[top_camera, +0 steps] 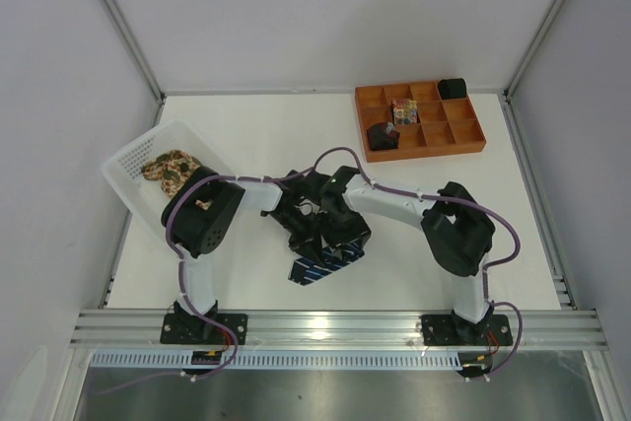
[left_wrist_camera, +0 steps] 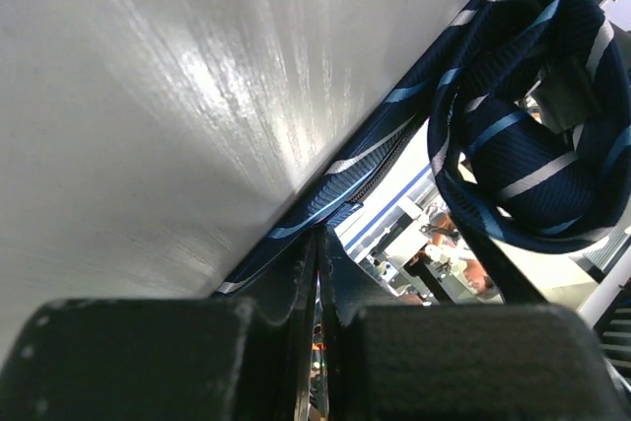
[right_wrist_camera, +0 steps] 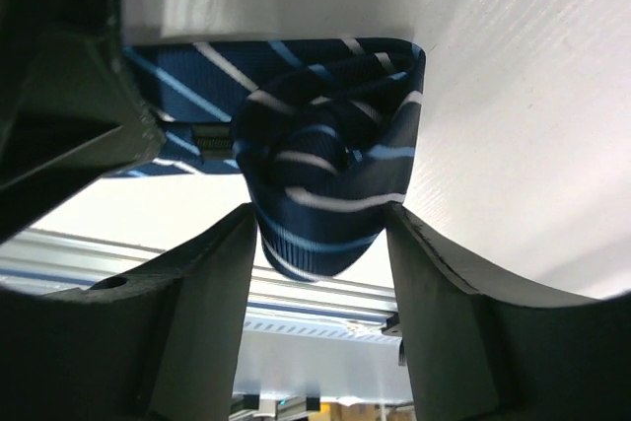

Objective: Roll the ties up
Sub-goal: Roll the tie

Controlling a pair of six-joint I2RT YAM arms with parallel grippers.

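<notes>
The navy striped tie (top_camera: 320,265), partly coiled, is lying on the table (top_camera: 256,135) right of the white perforated basket (top_camera: 128,160), with the left gripper (left_wrist_camera: 317,239) pinching its flat tail, the right gripper (right_wrist_camera: 322,212) standing spread around the coil, and the floral tie (top_camera: 170,170) sitting inside that basket.

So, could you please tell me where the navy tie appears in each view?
Top: navy tie at low centre, on the table.
Left wrist: upper right, a loose roll, its tail running to the left gripper.
Right wrist: centre, rolled, inside the right gripper.
Shared landmark: the white table.
</notes>
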